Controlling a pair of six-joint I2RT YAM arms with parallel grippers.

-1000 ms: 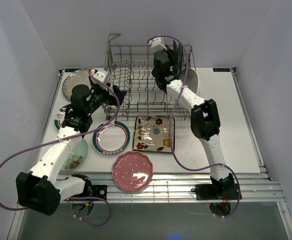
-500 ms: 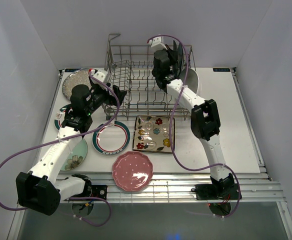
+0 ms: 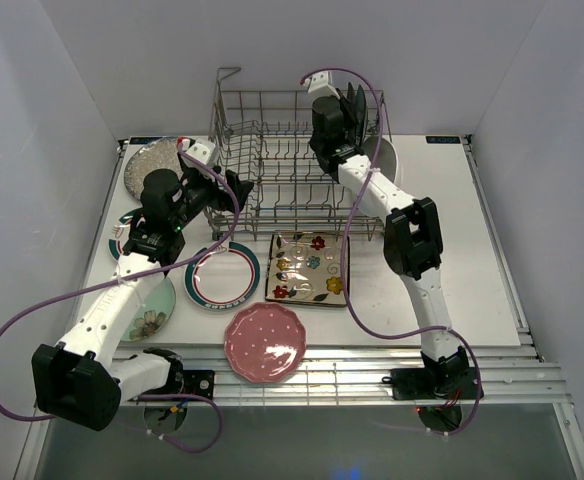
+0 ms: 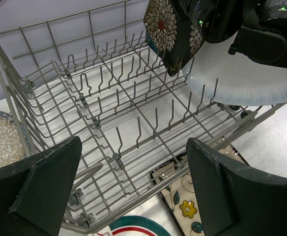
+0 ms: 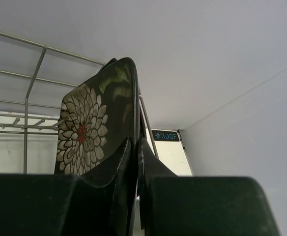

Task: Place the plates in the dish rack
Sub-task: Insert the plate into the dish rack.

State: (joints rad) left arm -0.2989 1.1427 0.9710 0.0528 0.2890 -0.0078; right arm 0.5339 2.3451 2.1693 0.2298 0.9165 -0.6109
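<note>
The right gripper [image 5: 135, 151] was clamped on the edge of the black floral square plate [image 4: 172, 33], which stood on edge above the tines at the 2 o'clock corner of the dish rack [image 3: 272, 160]; the left gripper [image 4: 133, 147] hung with its jaws wide apart and nothing between them, at the rack's 8 o'clock side, facing into the basket. A white oval plate [image 3: 386, 160] leaned at the rack's 3 o'clock side; whether it sat inside the wires or just outside them could not be told. The other plates lay flat on the table [image 3: 442, 230]: the speckled silver plate [image 3: 144, 166] at 9 o'clock of the rack; the teal-rimmed white plate [image 3: 222, 276] at 7 o'clock; the cream floral square plate [image 3: 308, 268] at 6 o'clock; the pink scalloped plate [image 3: 264, 342] nearer the arm bases; the pale green plate [image 3: 152, 306] partly under the left arm.
</note>
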